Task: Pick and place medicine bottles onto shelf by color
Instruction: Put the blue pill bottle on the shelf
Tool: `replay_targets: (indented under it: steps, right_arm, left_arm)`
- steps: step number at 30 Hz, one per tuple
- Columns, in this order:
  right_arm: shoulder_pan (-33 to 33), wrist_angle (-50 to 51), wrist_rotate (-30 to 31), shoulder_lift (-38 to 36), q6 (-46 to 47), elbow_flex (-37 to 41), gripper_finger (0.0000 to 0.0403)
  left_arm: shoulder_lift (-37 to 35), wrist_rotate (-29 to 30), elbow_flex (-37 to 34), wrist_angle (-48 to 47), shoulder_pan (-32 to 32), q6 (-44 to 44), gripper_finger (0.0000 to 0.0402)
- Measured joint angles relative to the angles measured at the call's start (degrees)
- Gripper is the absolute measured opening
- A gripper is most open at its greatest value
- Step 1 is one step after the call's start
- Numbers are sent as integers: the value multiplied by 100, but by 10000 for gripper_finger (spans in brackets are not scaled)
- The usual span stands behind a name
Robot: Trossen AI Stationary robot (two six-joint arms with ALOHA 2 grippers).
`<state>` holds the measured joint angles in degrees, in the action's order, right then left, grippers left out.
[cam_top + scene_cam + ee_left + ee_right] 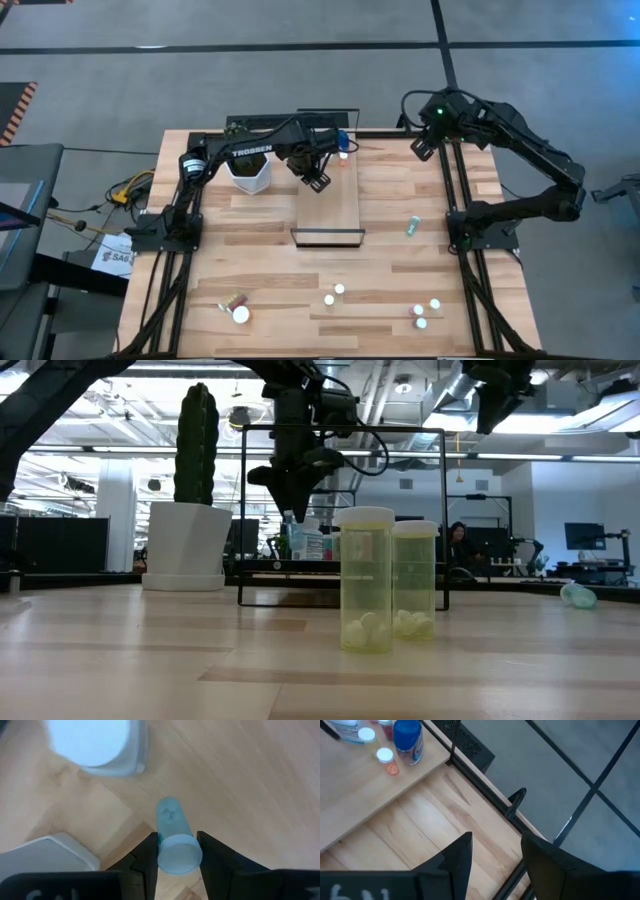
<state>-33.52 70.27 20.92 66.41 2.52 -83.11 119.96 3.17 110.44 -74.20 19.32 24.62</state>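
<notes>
Left gripper (316,180) is up over the far end of the shelf (330,208), and it's got a bottle: the wrist view shows a pale green bottle (173,836) with a whitish cap pinched between the two dark fingers (148,855), jaws narrow and snug against its sides. In the low view that gripper (292,488) hangs above the shelf's dark frame, right beside the white pot (186,545) with the tall cactus (196,445).

Over to the right gripper (424,146), parked high at the table's far right corner, holding nothing, fingers (457,857) standing apart over the table edge. Its camera catches the blue bottle (408,740) and a small orange bottle (387,760) standing on the shelf's far end.

Plenty of stock on the table: two yellow-green bottles (367,580) standing side by side close to the low camera, one green bottle (411,227) lying on its side right of the shelf, a reddish one (233,301) lying at the near left
</notes>
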Motion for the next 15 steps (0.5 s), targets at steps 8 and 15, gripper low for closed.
replay_targets:
  steps: [8, 15]
  right_arm:
    - [5, -25, -6, 0, 2, 0, 191]
    - [11, -25, -8, 0, 2, 0, 191]
  left_arm:
    - [248, -366, -8, 55, 8, -140, 100]
    - [289, -388, 2, 85, 18, -146, 100]
